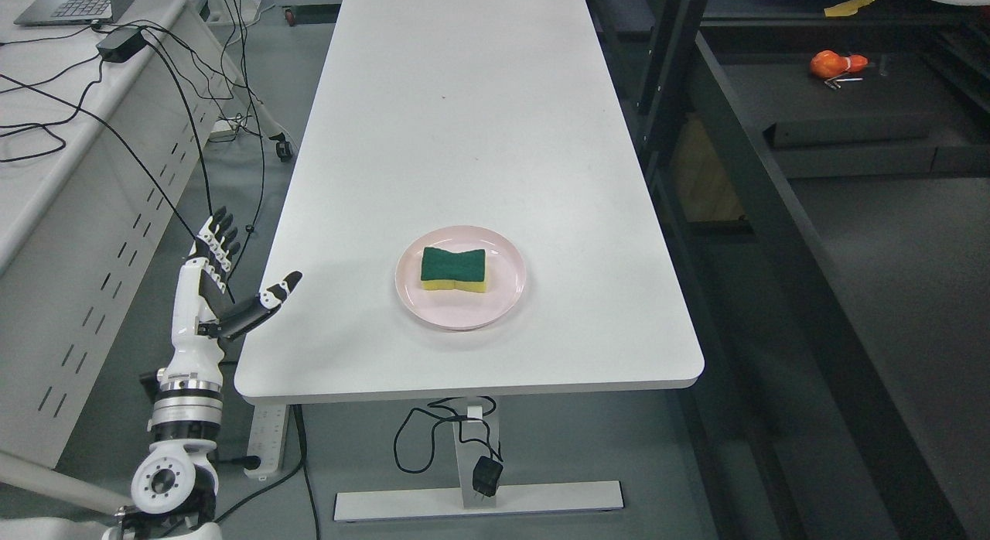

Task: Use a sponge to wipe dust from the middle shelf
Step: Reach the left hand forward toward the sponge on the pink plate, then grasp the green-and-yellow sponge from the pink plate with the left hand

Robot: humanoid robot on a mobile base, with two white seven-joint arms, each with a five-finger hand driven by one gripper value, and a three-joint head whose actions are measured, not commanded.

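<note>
A: Where's the sponge [454, 271]?

B: On the pink plate [506, 300], flat, green scrub side up, yellow foam showing along its near edge. Plate sits on the long white table [464, 122], near the front end, roughly mid-width.

A: Anything touching it?

B: No. Sponge lies free on the plate, nothing on or against it.

A: Left hand [207, 292]?

B: Up at the lower left, off the table's left front corner, well apart from the plate. Fingers [219, 232] straight and spread, pointing up and away; thumb [267, 300] sticks out to the right, tip over the table edge. Holds nothing. Wrist and forearm run down to the bottom left corner.

A: Right hand?

B: Not in the pic at all.

A: The shelf?

B: Dark metal rack [812, 215] along the table's right side, dim. An orange object [837, 62] lies on a level at the upper right w/ a small metal tool just beside it; can't tell what either is. Can't tell which level is the middle one from this angle.

A: Other stuff?

B: White desk [46, 161] at left w/ a laptop [73, 0] at the top corner, a black power brick [120, 42], cables trailing down. A plug [487, 475] hangs under the table by its leg.
</note>
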